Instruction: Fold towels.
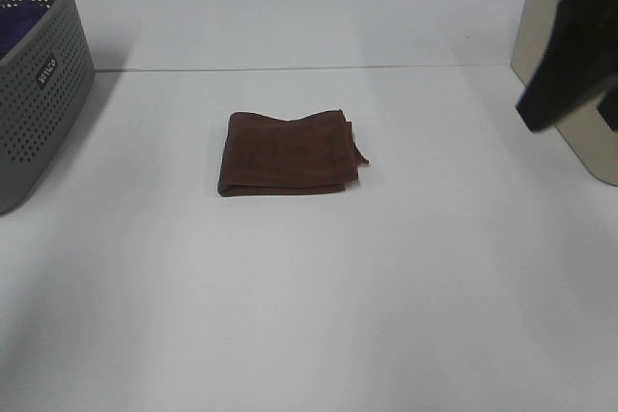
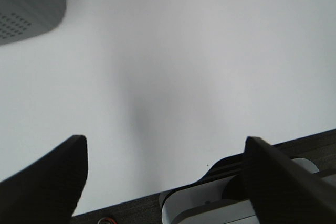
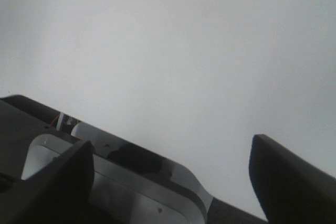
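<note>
table [image 1: 309, 315]: white | centre: folded towel [image 1: 288, 153] | left edge: grey basket [image 1: 43, 84] | right: beige box [image 1: 565, 55]

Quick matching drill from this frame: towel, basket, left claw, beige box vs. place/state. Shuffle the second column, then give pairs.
1. towel
2. basket
3. left claw
4. beige box

A. far right of the table
B. open, holding nothing
C. folded, at the table's centre
D. grey, perforated, at the left edge

Pairs: 1-C, 2-D, 3-B, 4-A
</note>
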Controlling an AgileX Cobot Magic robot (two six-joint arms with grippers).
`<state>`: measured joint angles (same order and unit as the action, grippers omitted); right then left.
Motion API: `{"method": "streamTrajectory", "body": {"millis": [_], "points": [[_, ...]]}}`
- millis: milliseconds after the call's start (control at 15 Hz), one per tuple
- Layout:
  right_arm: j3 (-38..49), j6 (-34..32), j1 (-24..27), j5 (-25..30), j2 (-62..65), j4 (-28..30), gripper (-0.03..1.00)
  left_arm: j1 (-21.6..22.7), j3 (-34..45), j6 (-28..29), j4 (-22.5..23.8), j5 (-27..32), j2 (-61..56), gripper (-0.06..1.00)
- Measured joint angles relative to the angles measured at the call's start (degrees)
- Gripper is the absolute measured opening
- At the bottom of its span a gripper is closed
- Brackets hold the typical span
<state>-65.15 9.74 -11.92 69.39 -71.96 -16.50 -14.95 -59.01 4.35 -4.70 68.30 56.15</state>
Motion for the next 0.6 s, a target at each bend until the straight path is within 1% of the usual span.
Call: {"method": "streamTrajectory", "body": {"millis": [133, 200, 267, 333, 467, 600], "points": [[8.65, 0.0, 0.0, 0.06, 7.85, 0.46, 0.77, 0.0, 7.56, 0.06, 0.0, -0.57, -8.08, 0.76], [10.94, 0.0, 0.0, -0.23, 9.8, 0.63, 0.77, 0.0, 9.4, 0.11, 0.0, -0.57, -10.2, 0.76], [15.3, 0.0, 0.0, -0.74, 13.35, 1.03, 0.77, 0.0, 12.32, 0.17, 0.0, -0.63, -14.27, 0.76], [22.52, 0.0, 0.0, -1.78, 20.91, 2.92, 0.77, 0.0, 17.7, 0.17, 0.0, -0.92, -20.97, 0.76], [28.02, 0.0, 0.0, -2.35, 28.88, 5.61, 0.77, 0.0, 22.75, 0.17, 0.0, -2.18, -27.1, 0.76], [31.17, 0.06, 0.0, -2.58, 37.36, 6.3, 0.77, 0.0, 27.62, -0.63, 0.0, -4.13, -31.8, 0.76]]}}
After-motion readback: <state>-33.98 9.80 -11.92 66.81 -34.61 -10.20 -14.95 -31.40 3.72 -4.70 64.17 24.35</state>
